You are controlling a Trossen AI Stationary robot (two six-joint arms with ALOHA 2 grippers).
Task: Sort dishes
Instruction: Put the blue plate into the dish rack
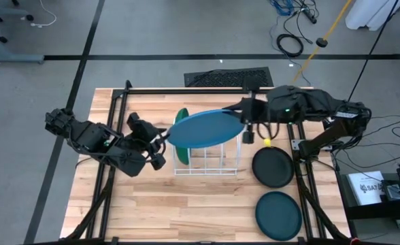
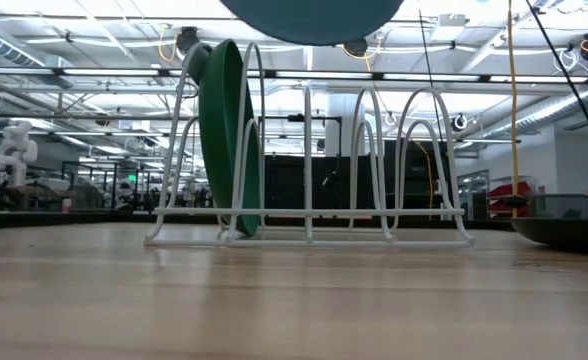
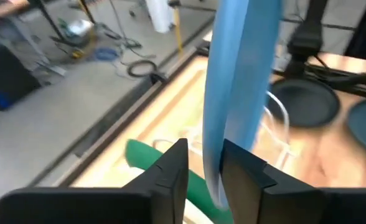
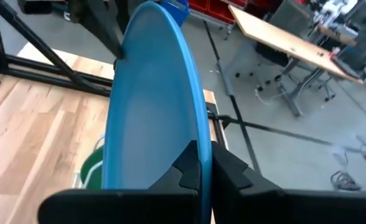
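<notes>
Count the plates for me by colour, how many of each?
Green plate, standing in the white rack: 1
Light blue plate, held over the rack by the left gripper and right gripper: 1
Black plate: 1
Dark teal plate: 1
Total: 4 plates

Plates: 4 total; 1 lg green plate; 1 lg light blue plate; 1 black plate; 1 dark teal plate; wire rack: 1; arms: 2, w/ 1 gripper each.
</notes>
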